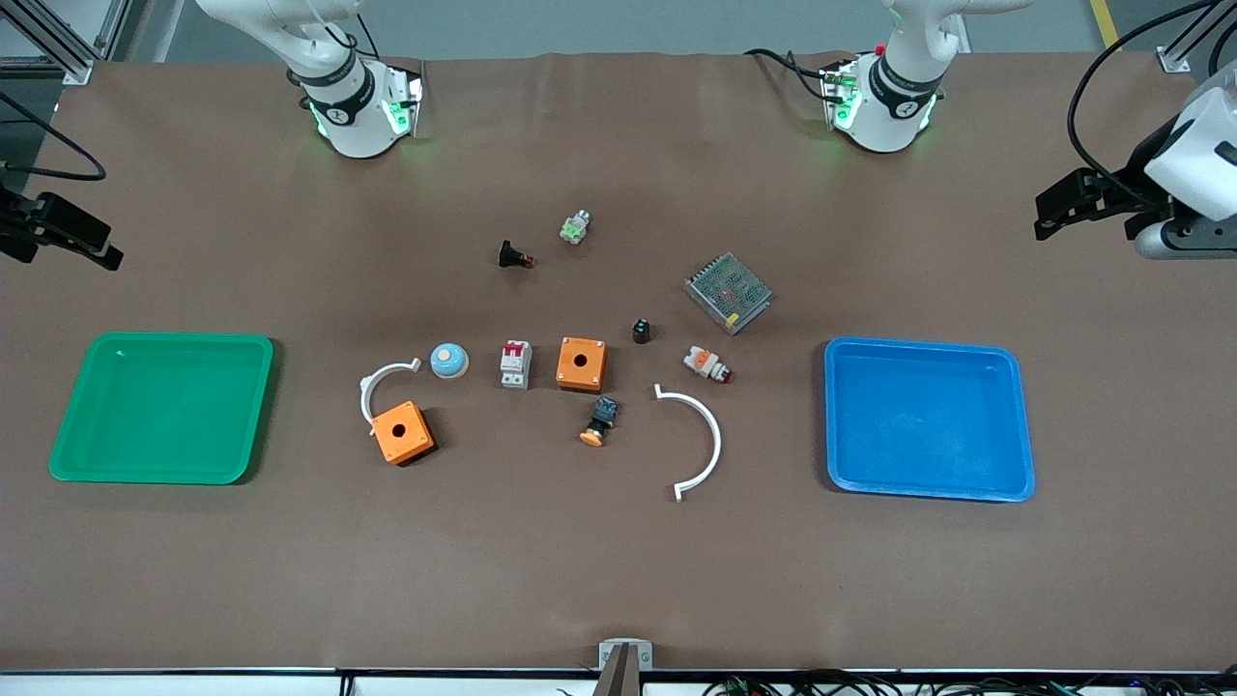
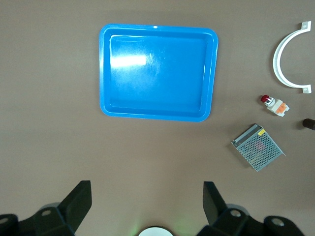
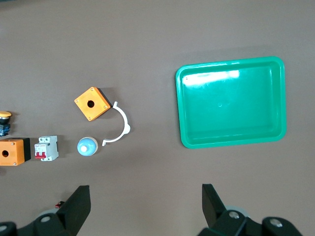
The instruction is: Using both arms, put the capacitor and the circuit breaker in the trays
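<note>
The capacitor (image 1: 641, 332), a tiny black cylinder, stands mid-table beside a metal mesh box (image 1: 728, 292); it shows at the edge of the left wrist view (image 2: 309, 124). The circuit breaker (image 1: 515, 364), white-grey with red levers, lies beside an orange box (image 1: 581, 363); it also shows in the right wrist view (image 3: 46, 148). My left gripper (image 1: 1046, 218) hangs open and empty (image 2: 146, 201) high over the left arm's end of the table. My right gripper (image 1: 108, 253) hangs open and empty (image 3: 146, 201) high over the right arm's end.
A blue tray (image 1: 928, 483) lies toward the left arm's end, a green tray (image 1: 159, 474) toward the right arm's. Mid-table lie a second orange box (image 1: 403, 432), a blue dome (image 1: 448, 361), two white arcs (image 1: 705, 445), an orange-capped button (image 1: 599, 422) and a white-orange part (image 1: 706, 364).
</note>
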Controlling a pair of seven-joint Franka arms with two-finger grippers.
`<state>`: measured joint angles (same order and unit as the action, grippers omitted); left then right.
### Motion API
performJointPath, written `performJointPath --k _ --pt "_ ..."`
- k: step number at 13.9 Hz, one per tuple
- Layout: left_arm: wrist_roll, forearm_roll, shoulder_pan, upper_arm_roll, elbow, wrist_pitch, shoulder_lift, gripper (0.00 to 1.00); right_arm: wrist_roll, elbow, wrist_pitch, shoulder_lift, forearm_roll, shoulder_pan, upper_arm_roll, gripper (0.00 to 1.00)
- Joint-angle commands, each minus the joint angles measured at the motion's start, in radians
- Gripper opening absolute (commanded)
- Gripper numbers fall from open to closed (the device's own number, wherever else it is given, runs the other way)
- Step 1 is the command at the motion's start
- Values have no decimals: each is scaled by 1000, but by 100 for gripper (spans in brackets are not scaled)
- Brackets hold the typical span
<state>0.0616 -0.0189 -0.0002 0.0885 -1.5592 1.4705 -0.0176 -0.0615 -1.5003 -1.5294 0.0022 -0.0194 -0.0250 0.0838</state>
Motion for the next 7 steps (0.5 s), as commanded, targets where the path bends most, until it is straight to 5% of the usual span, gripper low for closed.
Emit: performJointPath --k 1,7 --pt "-11 7 3 0 13 -2 -2 100 2 29 9 13 -16 11 -7 100" --pt "-5 13 -14 17 67 -7 102 100 2 29 9 13 -16 11 -7 100"
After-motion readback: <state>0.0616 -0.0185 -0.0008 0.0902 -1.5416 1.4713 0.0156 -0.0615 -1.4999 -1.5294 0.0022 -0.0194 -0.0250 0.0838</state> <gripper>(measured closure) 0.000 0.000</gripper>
